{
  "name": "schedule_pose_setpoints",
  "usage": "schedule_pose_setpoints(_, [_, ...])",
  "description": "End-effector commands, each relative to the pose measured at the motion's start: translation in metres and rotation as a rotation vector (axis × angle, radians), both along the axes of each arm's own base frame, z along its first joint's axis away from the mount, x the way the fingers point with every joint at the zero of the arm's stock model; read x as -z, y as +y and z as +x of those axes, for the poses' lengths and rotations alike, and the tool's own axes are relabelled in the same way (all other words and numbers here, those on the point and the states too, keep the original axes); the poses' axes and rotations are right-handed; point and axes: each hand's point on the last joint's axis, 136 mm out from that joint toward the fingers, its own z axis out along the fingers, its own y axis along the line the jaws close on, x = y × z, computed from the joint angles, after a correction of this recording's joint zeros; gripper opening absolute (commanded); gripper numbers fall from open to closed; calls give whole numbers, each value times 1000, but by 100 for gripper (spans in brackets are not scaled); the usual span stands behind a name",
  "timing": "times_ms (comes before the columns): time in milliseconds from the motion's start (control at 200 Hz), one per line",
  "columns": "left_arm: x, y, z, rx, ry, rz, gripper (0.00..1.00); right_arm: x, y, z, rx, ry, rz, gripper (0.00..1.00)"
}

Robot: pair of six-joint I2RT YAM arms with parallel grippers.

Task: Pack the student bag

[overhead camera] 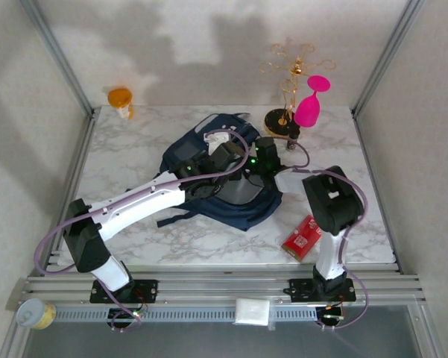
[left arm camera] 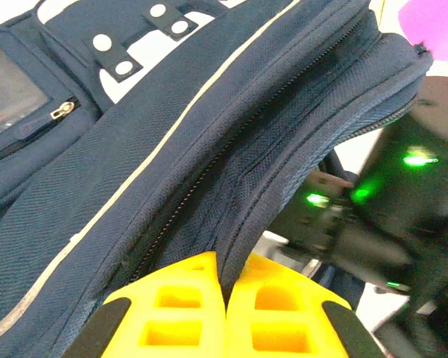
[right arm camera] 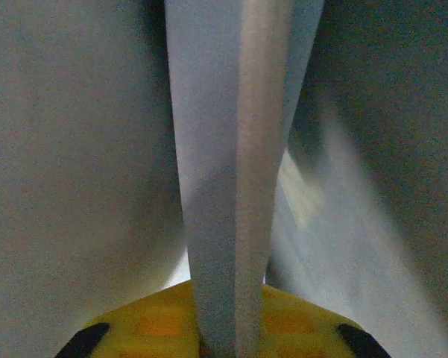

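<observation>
The student bag (overhead camera: 242,212), navy with white trim, lies in the middle of the marble table. In the left wrist view its zip and side fabric (left arm camera: 171,149) run close past the camera. My left gripper (overhead camera: 225,159) is at the bag's opening, and its yellow fingers (left arm camera: 227,280) are shut on a navy fabric edge of the bag. My right gripper (overhead camera: 262,160) reaches into the bag from the right. In the dim right wrist view it (right arm camera: 225,313) is around a grey-blue fabric edge of the bag with a beige binding.
A red box (overhead camera: 303,236) lies at the front right beside the right arm. At the back stand a gold wire stand (overhead camera: 287,82), a pink glass (overhead camera: 311,104) and an orange bottle (overhead camera: 121,99). The metal frame posts stand at both sides.
</observation>
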Motion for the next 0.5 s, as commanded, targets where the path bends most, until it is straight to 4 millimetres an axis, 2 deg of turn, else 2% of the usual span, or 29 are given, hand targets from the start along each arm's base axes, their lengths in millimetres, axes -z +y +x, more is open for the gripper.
schedule_pose_setpoints(0, [-64,11,12,-118,-101,-212,0,-34,28,27,37,-152,54,24])
schedule_pose_setpoints(90, [-66,25,21,-149,-113,-247,0,-19,34,21,23,-117,39,39])
schedule_pose_setpoints(185, [-68,36,25,-173,-134,-270,0,-16,30,12,12,-121,-9,51])
schedule_pose_setpoints(405, [-61,57,35,-244,-138,-288,0,-23,-7,-17,53,-137,-155,65])
schedule_pose_setpoints(496, [-59,54,35,-230,-132,-310,0,-32,-20,-26,54,-166,-202,67])
